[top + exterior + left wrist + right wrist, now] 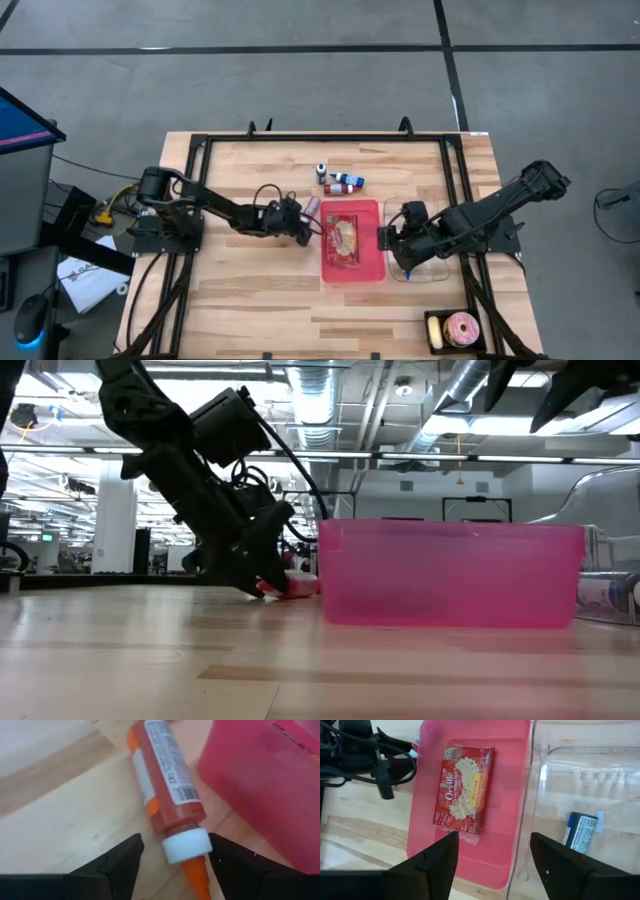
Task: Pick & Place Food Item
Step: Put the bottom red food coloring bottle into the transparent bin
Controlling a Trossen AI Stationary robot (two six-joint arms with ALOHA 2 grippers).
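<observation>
An orange-red sauce bottle (167, 785) with a white cap (186, 847) and an orange nozzle lies on its side on the wooden table, just left of the pink bin (328, 268). My left gripper (175, 840) is low over the bottle's cap end, open, with one finger on each side of the cap and nozzle and not touching them. A red popcorn packet (462, 787) lies flat in the pink bin. My right gripper (492, 837) hangs open above the pink bin's right wall, holding nothing.
A clear bin (432, 268) to the right of the pink one holds a small blue-labelled item (580, 832). Small bottles (340, 181) lie beyond the pink bin. A black tray with a pink donut (461, 329) sits at the near right corner.
</observation>
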